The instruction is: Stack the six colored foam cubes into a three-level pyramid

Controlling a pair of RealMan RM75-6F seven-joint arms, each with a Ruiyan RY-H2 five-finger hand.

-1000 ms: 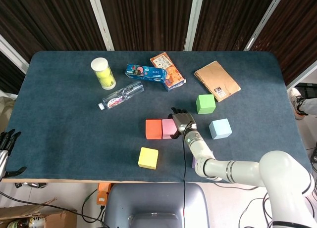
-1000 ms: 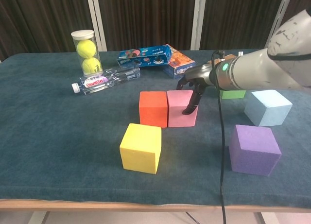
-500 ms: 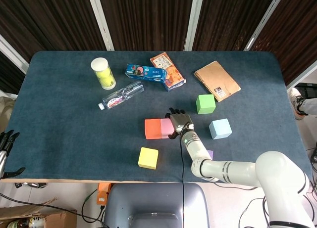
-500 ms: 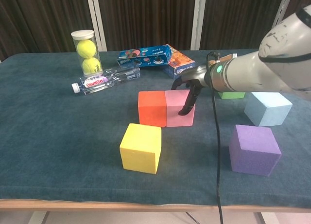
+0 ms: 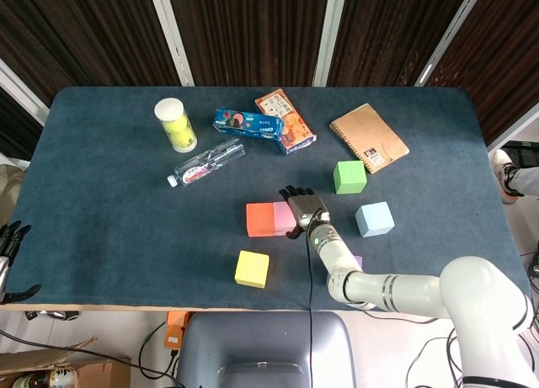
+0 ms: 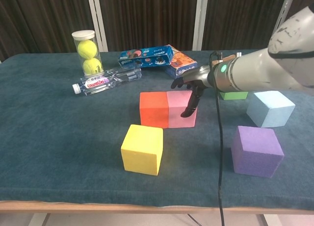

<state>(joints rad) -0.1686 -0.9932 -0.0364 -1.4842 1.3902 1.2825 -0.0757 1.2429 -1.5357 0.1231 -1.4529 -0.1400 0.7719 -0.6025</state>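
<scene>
The pink cube (image 6: 180, 108) sits flush against the red cube (image 6: 153, 109) near the counter's (image 5: 101, 186) middle, the two touching side to side, which reads as the start of the pyramid's bottom row. The right hand (image 6: 190, 87) hangs over the pink cube's right side, fingers (image 6: 189, 106) spread open, with only the thumb in front of the cube and the others reaching out behind it; it has opened and is letting go of the cube. That release leaves the pink cube placed against the red one, so a third base cube can join squarely. The yellow cube (image 6: 143, 148) stands apart in front of the red cube, the purple cube (image 6: 257, 150) well to the pink one's right and nearer the edge, the light-blue cube (image 6: 270, 108) further right, and the green cube (image 5: 349, 177) behind the hand. No upper level exists yet. The left hand (image 5: 10, 241) hangs off the counter's left edge, fingers apart, holding nothing.
</scene>
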